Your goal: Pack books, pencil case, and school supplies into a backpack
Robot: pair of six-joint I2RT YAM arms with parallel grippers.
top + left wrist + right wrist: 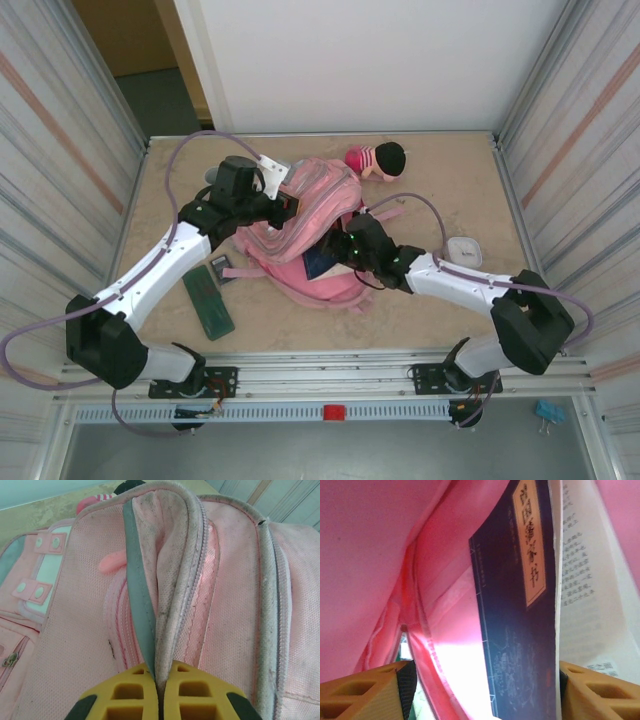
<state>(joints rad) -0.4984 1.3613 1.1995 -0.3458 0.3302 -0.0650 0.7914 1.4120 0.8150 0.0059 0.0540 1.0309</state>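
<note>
Where the two arms meet over the middle of the table [470,190], we see the backpack [300,225] lying on its side, pink and rumpled, with the arms reaching into it from both sides. We find the left gripper [292,207] at the upper edge of the bag. In the left wrist view its yellow fingers [125,692] are pressed together on a fold of the backpack [225,605], pinching the grey trim strip [137,595] and the pink mesh beside it, so the gripper [160,680] is clamped on the bag's rim.

We see the right gripper [338,250] at the mouth of the bag, where a dark blue corner of the book [320,263] shows against the pink. In the right wrist view the book [520,630] stands inside the backpack [370,555], its dark cover with a pale lettered label [532,540] facing the camera and a printed white page [585,580] fanned out beside it. The jaws of this gripper [484,675] stand wide apart. The book sits between them, close against the finger on the picture's right, while pink lining separates it from the other finger, so we see no grip on it.

Beyond the bag, near the far wall, lies a small plush doll [378,160]. On the left arm's side a green flat case [208,302] and a small dark item [222,270] rest on the table, apart from the bag. A small white box [463,250] sits on the right arm's side.
</note>
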